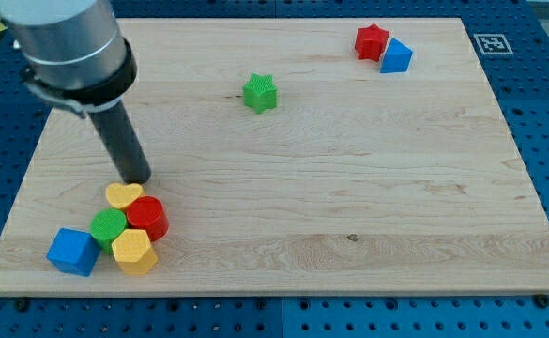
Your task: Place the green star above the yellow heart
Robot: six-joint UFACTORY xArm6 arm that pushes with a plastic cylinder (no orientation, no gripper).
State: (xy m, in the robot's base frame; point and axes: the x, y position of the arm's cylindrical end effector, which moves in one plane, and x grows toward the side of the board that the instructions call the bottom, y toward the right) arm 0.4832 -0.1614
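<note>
The green star lies on the wooden board near the view's top, left of centre. The yellow heart lies at the lower left, at the top of a cluster of blocks. My tip stands just above and slightly right of the yellow heart, almost touching it. The green star is far up and to the right of my tip.
Below the heart sit a red cylinder, a green round block, a yellow hexagonal block and a blue cube. A red star and a blue block touch at the top right.
</note>
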